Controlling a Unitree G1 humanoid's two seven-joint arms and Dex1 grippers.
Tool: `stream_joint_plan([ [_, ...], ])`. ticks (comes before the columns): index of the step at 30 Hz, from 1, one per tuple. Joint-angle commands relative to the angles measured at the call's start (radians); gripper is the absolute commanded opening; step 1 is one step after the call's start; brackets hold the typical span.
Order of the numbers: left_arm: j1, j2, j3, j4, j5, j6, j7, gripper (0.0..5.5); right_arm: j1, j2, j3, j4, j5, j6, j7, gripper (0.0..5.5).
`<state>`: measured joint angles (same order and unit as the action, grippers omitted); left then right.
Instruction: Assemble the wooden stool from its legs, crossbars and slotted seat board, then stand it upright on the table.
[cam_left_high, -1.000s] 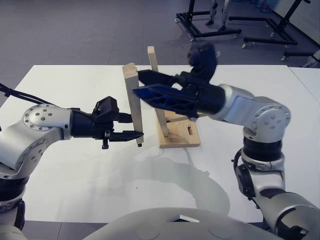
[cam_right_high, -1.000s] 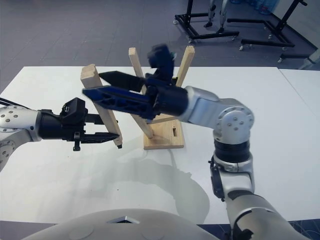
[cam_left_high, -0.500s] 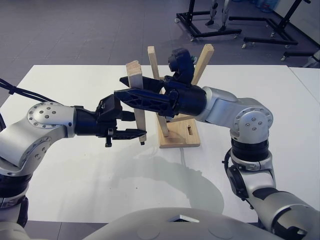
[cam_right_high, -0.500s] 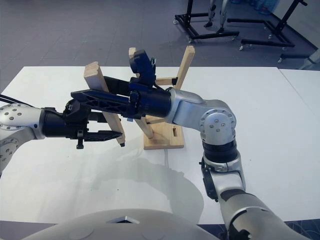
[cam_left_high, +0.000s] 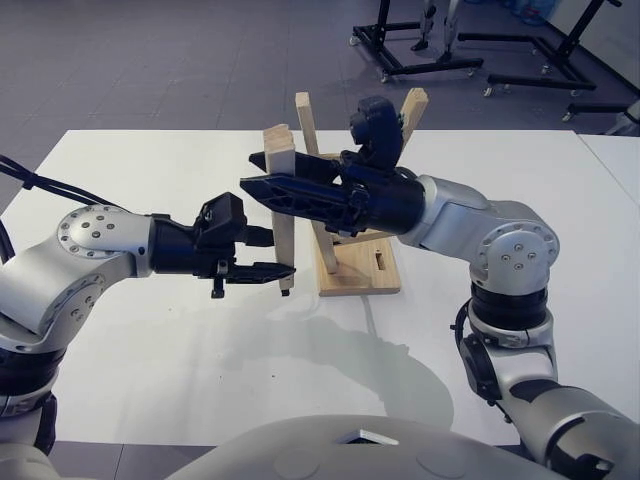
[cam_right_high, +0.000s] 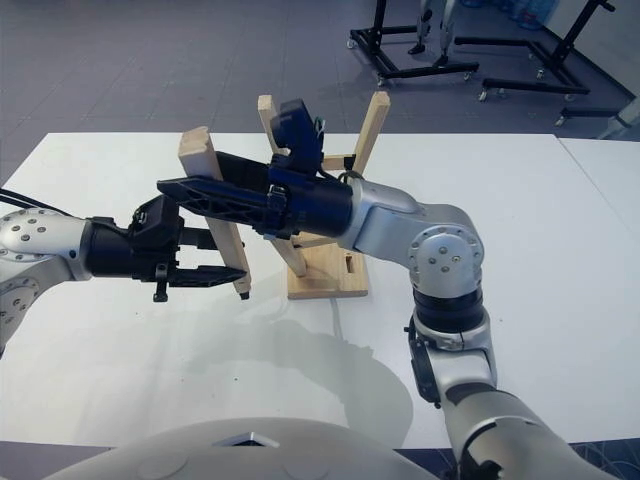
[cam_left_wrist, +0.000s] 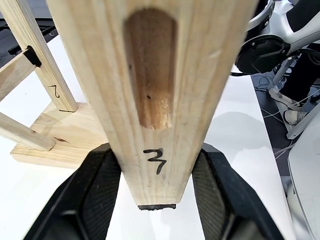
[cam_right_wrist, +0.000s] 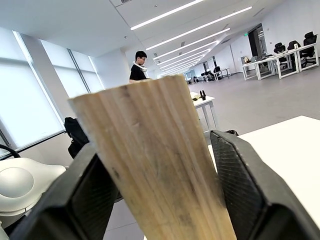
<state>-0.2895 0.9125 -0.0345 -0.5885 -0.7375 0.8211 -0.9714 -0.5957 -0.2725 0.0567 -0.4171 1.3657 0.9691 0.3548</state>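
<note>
Right now my left fingers (cam_left_high: 255, 272) are clenched on the lower end of a loose leg (cam_left_high: 286, 232), holding it nearly upright well above the white surface (cam_left_high: 150, 160). In the left wrist view an oval slot (cam_left_wrist: 150, 75) in the wood faces the camera. Higher up, my right fingers (cam_left_high: 310, 197) sit on either side of the same leg near its top, and from the right wrist view they look clamped against the wood, so I judge both ends are held at once. Just beside and behind the leg, the seat board (cam_left_high: 360, 280) lies flat with two legs (cam_left_high: 310, 130) already standing in it, leaning apart. I read this as a handover or a shared carry before seating the third leg. To do it well, I would not let the two arms pull against each other: loosen one grip before turning the leg. I would then aim its end at a free slot (cam_left_high: 383, 262) in the board and push along the leg's own line, without knocking the two standing legs.
</note>
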Motion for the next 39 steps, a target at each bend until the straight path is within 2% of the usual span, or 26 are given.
stream_joint_plan([
  [1,-0.024,0.005,0.058,0.047,0.009,0.002,0.032,2.06,0.023,-0.034,-0.032,-0.011,0.028,0.009,0.009,2.69],
  [17,-0.046,-0.014,0.066,0.046,-0.025,0.029,0.051,2.06,0.022,-0.039,0.001,-0.017,0.047,0.016,0.023,2.54],
  [18,-0.049,-0.017,0.064,0.047,-0.028,0.031,0.049,2.06,0.024,-0.045,0.003,-0.015,0.045,0.020,0.031,2.90],
  [27,-0.028,-0.061,0.058,0.064,-0.086,0.055,0.041,2.06,0.058,-0.088,0.029,0.029,-0.066,-0.001,0.156,4.52],
  [34,-0.022,-0.045,0.042,0.052,-0.071,0.047,0.027,2.06,0.000,-0.087,0.006,0.053,-0.095,-0.010,0.186,4.52],
  [39,-0.018,-0.041,0.034,0.039,-0.065,0.043,0.014,2.06,-0.066,-0.066,0.029,0.083,-0.141,-0.016,0.222,4.52],
])
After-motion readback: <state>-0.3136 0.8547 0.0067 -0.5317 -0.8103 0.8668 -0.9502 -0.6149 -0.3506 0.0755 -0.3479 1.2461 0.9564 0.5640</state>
